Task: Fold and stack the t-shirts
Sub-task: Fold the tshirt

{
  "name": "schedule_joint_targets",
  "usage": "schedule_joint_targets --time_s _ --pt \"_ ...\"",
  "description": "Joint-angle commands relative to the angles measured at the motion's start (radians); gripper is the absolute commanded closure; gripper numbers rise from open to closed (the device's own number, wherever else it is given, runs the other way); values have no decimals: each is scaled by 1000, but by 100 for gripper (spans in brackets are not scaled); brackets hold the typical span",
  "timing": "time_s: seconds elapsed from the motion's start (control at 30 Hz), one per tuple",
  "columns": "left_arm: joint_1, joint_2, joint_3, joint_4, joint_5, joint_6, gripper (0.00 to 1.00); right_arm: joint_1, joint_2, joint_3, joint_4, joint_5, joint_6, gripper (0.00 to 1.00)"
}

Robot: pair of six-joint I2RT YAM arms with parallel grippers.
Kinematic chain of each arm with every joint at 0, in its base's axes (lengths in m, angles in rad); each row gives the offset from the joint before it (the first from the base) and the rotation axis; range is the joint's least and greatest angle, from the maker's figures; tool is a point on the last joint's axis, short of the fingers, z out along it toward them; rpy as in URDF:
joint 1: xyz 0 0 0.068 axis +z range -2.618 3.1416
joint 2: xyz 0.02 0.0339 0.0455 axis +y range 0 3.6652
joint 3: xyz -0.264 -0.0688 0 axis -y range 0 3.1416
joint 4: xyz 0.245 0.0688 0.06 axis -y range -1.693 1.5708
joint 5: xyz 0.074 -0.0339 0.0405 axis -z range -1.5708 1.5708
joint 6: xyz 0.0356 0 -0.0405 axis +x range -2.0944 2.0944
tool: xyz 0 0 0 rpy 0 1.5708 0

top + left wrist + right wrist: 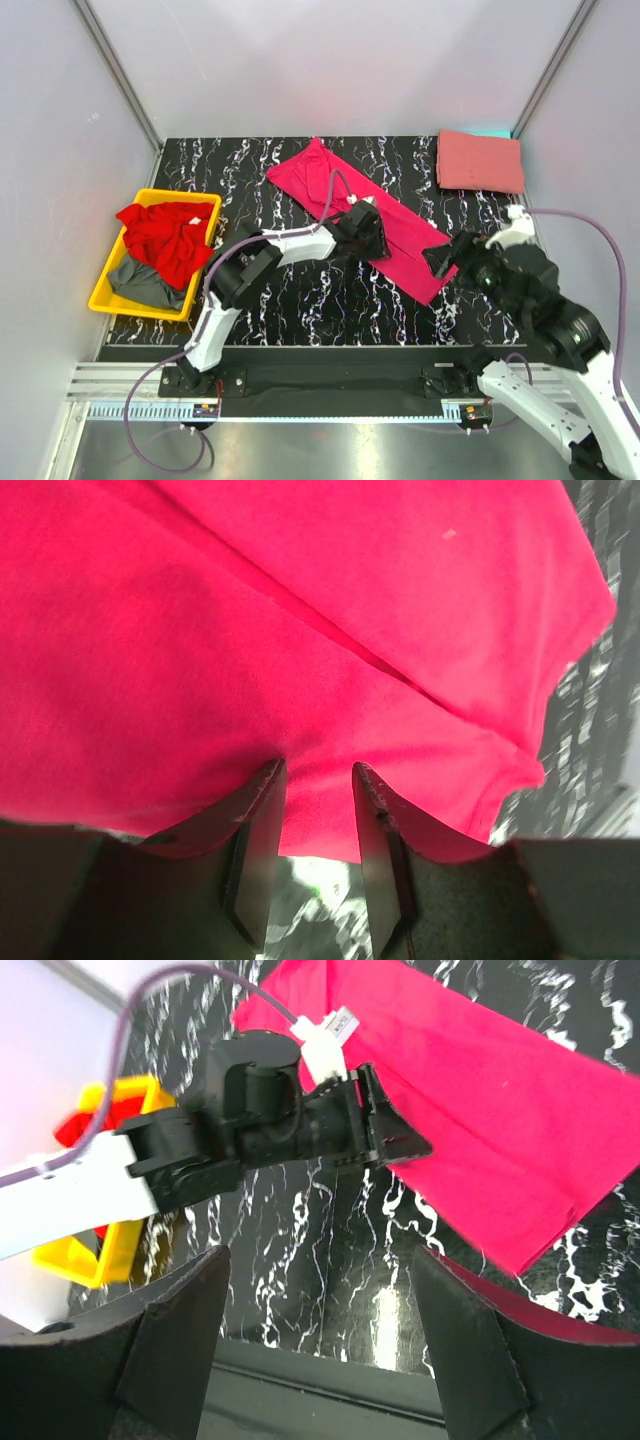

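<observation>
Black marbled bench (300,290) between pale walls. Right gripper (320,1255) spread wide and empty, just off the near right end of the magenta shirt (305,175), a long diagonal strip. Left gripper (318,770) narrowed over that shirt's near edge, mid-length; cannot tell whether pinched. Well left of the shirt, yellow bin (100,295) with red shirt (165,235) heaped over grey shirt (140,280). Beyond its right end, salmon shirt (480,160), folded.

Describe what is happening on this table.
Two robot arms are on a magenta t-shirt folded into a long strip. The left claw sits slightly open at its near edge; the right claw hangs open at its right end. A salmon t-shirt lies folded at the far right. A red t-shirt and a grey t-shirt sit crumpled in the yellow bin.
</observation>
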Motion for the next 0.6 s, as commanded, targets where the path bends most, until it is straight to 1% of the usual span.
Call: schedule_joint_targets --time_s 0.0,0.07,0.13,0.17,0.23,0.27,0.37,0.4,0.47,0.5,0.53,0.57 --pt "17 -129 -142 -75 -52 72 59 1 124 37 24 -84 -48 19" --pt "44 -177 -234 -55 -40 85 58 1 202 31 36 -153 -48 19" --pt "68 -245 -288 -59 -38 102 58 1 268 23 68 -178 -50 19" --pt "77 -266 -337 -75 -41 115 58 2 289 23 78 -187 -54 19" --pt "100 -322 -383 -102 -60 128 57 -1 361 32 81 -183 -61 19" --pt "108 -337 -418 -140 -67 137 57 -1 384 40 85 -181 -71 19" --pt "151 -392 -486 -211 -98 149 57 -15 464 46 114 -202 -100 21" --pt "163 -424 -505 -219 -103 151 57 -37 480 48 124 -213 -110 24" --pt "208 -467 -557 -218 -81 148 57 -74 535 42 174 -320 -148 26" --pt "240 -516 -574 -207 -60 146 56 -132 561 40 193 -374 -163 28" --pt "254 -542 -586 -199 -11 143 55 -156 620 43 205 -472 -174 30" --pt "266 -588 -595 -191 12 142 54 -177 653 52 231 -503 -191 30"
